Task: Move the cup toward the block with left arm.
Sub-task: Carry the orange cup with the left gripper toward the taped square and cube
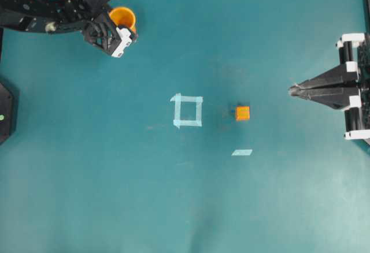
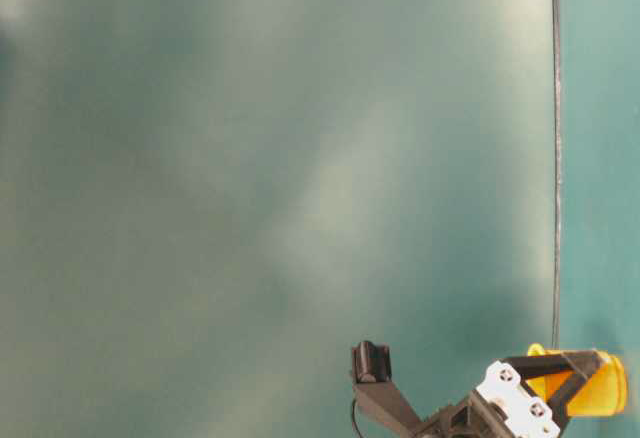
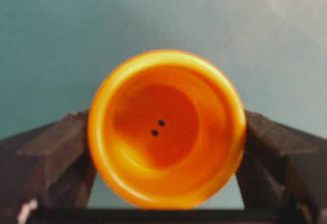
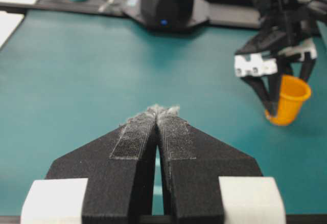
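**While Straddling the Cup, Well Short of the Block**

Overhead: cup (image 1: 122,16) at the far top-left corner of the worktop (image 1: 87,178), with the left pincer (image 1: 119,26) set over it from the near side. Block (image 1: 242,113) well apart, right of centre, just beside a tape square (image 1: 199,110) and above a tape strip (image 1: 242,152). Right pincer (image 1: 292,91) parked at the right edge, tips pressed together, holding nothing.

Table level: only the lower right corner of use, showing cup and left pincer cut off by the frame edge. Everything else a teal blur, no block in sight.

Left wrist: looking straight into the cup's mouth, dark fingers (image 3: 61,142) spread wide on either side, at or against its wall. Cannot tell whether pressing firmly or merely flanking.

Right wrist: closed tips in the foreground. Beyond them, the cup standing on the worktop, looking slightly tilted, between the left fingers.

Likely trouble: tipping or squirting free if squeezed off-centre on the tapered wall; slipping out on a long drag with a loose hold; toppling if dragged from too high up; knocking the block away if carried in too far.

Hard to make out: contact at the cup's wall and any gap under its base.
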